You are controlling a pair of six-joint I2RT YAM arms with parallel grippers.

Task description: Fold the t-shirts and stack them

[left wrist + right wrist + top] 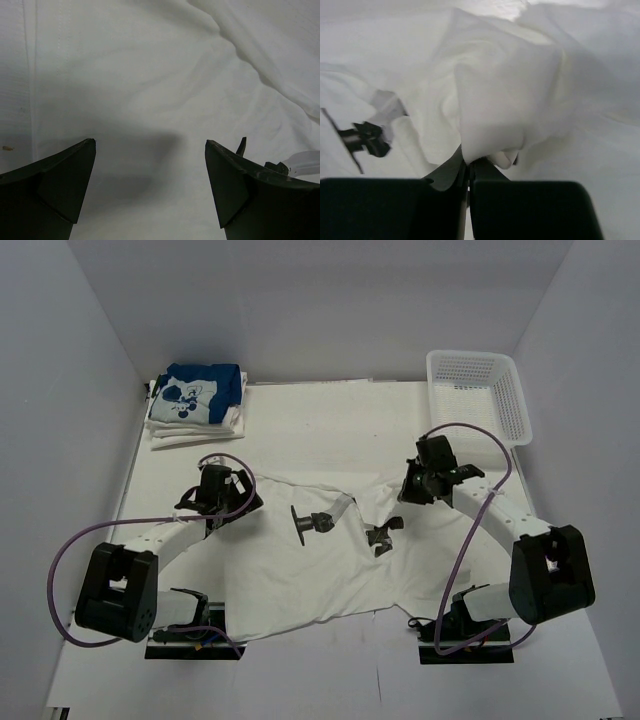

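A white t-shirt (pixel 300 575) with small black prints (pixel 310 523) lies spread across the middle of the table. My right gripper (pixel 410 488) is at its far right part, shut on a raised fold of the white cloth (pixel 510 85); the jaws (pixel 469 162) pinch the fold's lower edge. My left gripper (pixel 240 502) hovers over the shirt's far left part, jaws wide open (pixel 150 142), with only flat white cloth (pixel 150 75) beneath them. At the back left, a folded blue t-shirt with a white cartoon print (pixel 200 390) tops a stack of folded white ones (pixel 195 428).
A white plastic mesh basket (pixel 505 400) stands at the back right corner. White walls close in the table on the left, back and right. Purple cables loop from both arms.
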